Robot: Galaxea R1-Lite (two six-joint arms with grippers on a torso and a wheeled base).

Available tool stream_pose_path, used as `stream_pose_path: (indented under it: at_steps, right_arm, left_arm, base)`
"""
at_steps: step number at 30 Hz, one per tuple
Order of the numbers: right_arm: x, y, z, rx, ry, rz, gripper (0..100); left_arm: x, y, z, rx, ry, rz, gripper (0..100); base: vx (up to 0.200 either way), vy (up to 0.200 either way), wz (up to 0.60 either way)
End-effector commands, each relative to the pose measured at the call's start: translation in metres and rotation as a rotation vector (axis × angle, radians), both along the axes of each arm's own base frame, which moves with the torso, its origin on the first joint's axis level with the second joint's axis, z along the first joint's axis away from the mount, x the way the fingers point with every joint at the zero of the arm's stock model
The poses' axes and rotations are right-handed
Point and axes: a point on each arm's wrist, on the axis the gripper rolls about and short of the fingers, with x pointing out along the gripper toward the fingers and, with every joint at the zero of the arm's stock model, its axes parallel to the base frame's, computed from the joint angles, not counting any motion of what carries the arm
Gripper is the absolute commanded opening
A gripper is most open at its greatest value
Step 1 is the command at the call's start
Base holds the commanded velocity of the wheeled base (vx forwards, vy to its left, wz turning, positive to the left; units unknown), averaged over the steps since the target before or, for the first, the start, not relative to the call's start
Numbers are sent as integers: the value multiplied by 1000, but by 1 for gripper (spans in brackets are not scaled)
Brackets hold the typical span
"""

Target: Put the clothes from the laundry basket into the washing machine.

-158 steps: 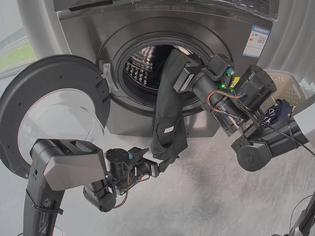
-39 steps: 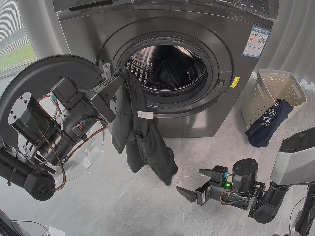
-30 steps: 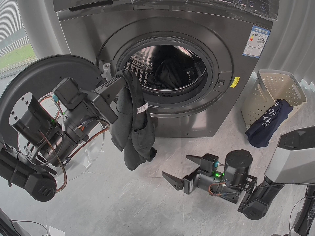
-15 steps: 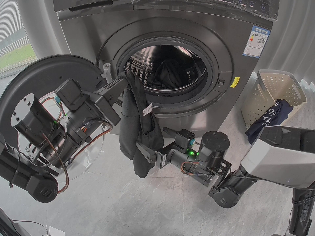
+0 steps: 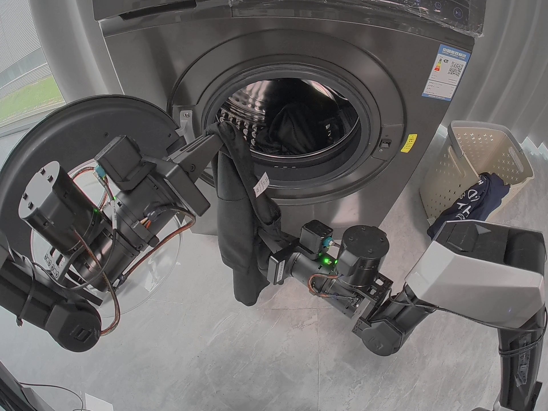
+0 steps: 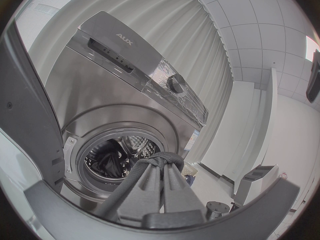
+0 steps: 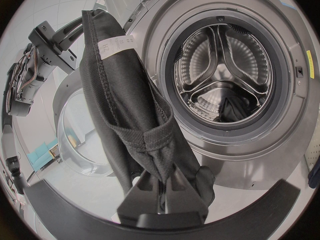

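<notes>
Black garment [image 5: 235, 224] clenched by left claw [image 5: 218, 135] (top end) and right claw [image 5: 266, 237], before washing machine [image 5: 354, 47].

It looks like a staged laundry corner: a front-loading washing machine [image 5: 142, 58] and a plastic laundry basket [image 5: 494, 146] on grey floor tiles [image 5: 228, 361], backed by pale curtains [image 6: 186, 34] under a panelled ceiling [image 6: 266, 17].

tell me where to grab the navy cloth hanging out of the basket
Probably pinch the navy garment where it folds over the front rim of the laundry basket, coming from above on the open side: the cloth humps up there, clear of the floor.
</notes>
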Motion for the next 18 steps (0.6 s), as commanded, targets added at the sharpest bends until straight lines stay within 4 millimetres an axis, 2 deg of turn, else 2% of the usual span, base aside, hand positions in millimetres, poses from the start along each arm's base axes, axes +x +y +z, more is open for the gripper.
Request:
stream_pose_path:
  at_steps: [1, 12, 13, 18]
  right_arm:
    - [-5, -10, 11, 3, -6, -8, 0]
    - [-13, -23, 18, -6, 4, -21, 0]
    - [-13, -23, 18, -6, 4, -21, 100]
    - [-12, -22, 18, -3, 1, -22, 100]
  left_arm:
    - [1, 0, -2, 3, 5, 0, 0]
    - [1, 0, -2, 3, 5, 2, 0]
    - [1, 0, -2, 3, 5, 2, 0]
    - [1, 1, -1, 3, 3, 2, 0]
  base:
    - [0, 0, 0]
    - [0, 0, 0]
    - [0, 0, 0]
    - [0, 0, 0]
